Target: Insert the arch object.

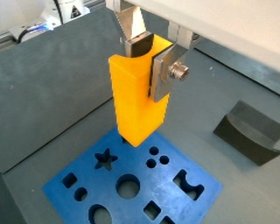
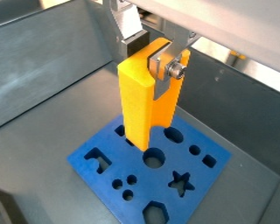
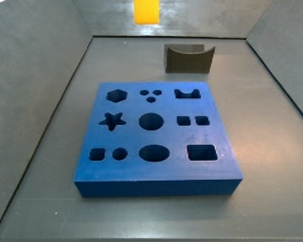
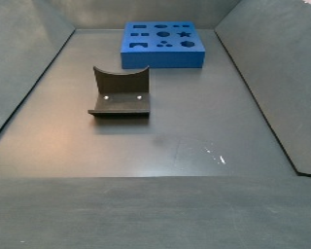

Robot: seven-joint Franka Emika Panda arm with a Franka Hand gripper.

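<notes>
Gripper holds the right piece; arch object picked up but not yet inserted.

In a side view, the blue board [image 3: 154, 132] occupies the centre-left of the frame; every shaped hole appears vacant. A dark holder [image 3: 187, 58] stands on the grey floor [image 3: 275, 189] to the upper right, apart from the board, scoop facing up. In a wrist view, the gripper [image 1: 149, 59] hangs above the board, its silver fingers [image 1: 166, 72] clamped on the long orange bar [image 1: 139, 98], with the dark holder at right of frame. Judgement: the arch is already grasped; it must be brought to its hole and seated. In the side views the gripper is cut off, with only the bar's lower end visible at the top edge of one. The hole with the curved notch suits the arch.
</notes>
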